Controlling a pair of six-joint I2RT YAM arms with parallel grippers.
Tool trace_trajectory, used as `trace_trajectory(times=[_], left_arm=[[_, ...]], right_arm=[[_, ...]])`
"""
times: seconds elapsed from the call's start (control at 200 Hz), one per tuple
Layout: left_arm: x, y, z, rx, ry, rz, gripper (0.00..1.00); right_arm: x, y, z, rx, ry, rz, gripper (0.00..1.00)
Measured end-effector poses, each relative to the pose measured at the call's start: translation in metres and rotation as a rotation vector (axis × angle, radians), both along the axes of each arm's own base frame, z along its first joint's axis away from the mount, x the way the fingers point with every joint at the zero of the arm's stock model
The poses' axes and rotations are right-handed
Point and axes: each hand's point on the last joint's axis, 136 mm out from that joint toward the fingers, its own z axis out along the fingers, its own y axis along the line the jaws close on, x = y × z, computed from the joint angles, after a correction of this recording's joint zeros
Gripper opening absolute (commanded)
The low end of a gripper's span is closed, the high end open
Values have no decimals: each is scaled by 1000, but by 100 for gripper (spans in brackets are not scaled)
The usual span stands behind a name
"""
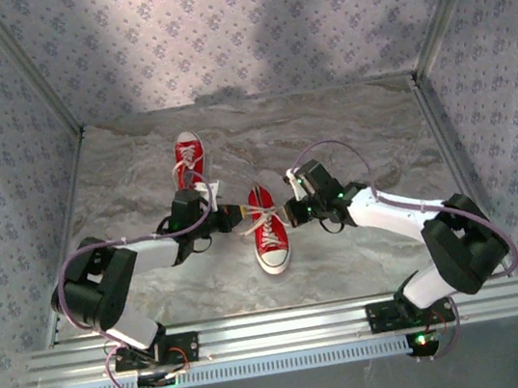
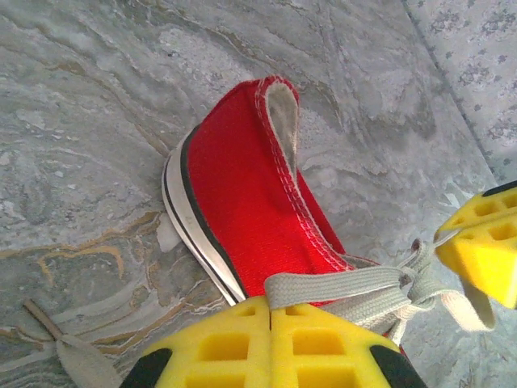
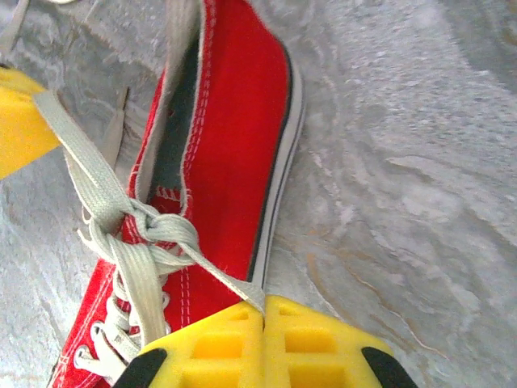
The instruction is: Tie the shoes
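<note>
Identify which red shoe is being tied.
The nearer shoe: left tool and right tool each pinch one of its laces. The farther shoe, back left, is gripped by neither.

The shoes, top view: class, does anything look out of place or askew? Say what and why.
The far shoe lies apart, behind and left of the near shoe, its laces apparently loose. The near shoe's laces are knotted, pulled taut between the shut left gripper and right gripper.

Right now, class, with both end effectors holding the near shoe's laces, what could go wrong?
1. The left end effector and right end effector pinch the laces only at their fingertips, so a lace could slip out under tension.
2. Nothing pins the near shoe down, so uneven pulling may drag or twist it.
</note>
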Motion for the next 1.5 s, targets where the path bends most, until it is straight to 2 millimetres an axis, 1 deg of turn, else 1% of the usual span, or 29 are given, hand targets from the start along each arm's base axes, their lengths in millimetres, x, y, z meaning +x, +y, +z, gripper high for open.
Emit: trace_trajectory(times=[0.085,0.28,0.37,0.435,0.53,0.57,0.635,0.69,0.735,0.775,0.809,0.874,0.974,1.089,1.159,1.209,1.309,1.499], left_arm=[[1,4,-1,18,1,19,0],[1,12,-12,64,31,58,0],[1,13,-15,76,39,65,0],[0,13,-16,78,42,65,0],[-1,11,-14,67,42,50,0],[-2,9,-12,59,39,42,0],[-1,7,-8,42,26,29,0],[-1,5,-5,31,16,23,0],[-1,4,-3,24,11,18,0],[-1,3,-2,20,8,13,0],[-1,2,-1,14,5,7,0],[-2,-1,3,1,-9,-11,0],[-6,-7,8,-17,-33,-55,0],[-17,-18,12,-21,-63,-129,0],[-25,-23,13,-19,-79,-167,0],[-30,-26,14,-18,-90,-189,0],[-34,-28,16,-17,-107,-211,0],[-34,-28,17,-13,-119,-217,0]], right_arm=[[2,-8,2,6,-2,-79,0],[3,-24,0,33,31,-257,0],[3,-26,-1,53,53,-326,0],[1,-23,0,67,63,-337,0],[-7,-8,2,70,57,-261,0],[-14,3,3,63,54,-197,0],[-29,26,5,42,46,-70,0],[-44,48,8,24,34,39,8],[-55,60,9,9,28,107,15],[-64,68,10,-4,23,154,23],[-69,71,9,-17,19,180,31],[-72,67,5,-50,17,186,45],[-59,50,7,-81,-11,120,52],[-37,27,27,-51,-63,21,52],[-24,18,38,-18,-84,-22,48],[-17,14,40,-4,-87,-41,48],[-14,12,33,-3,-58,-42,46],[-21,19,6,-10,36,38,46]])
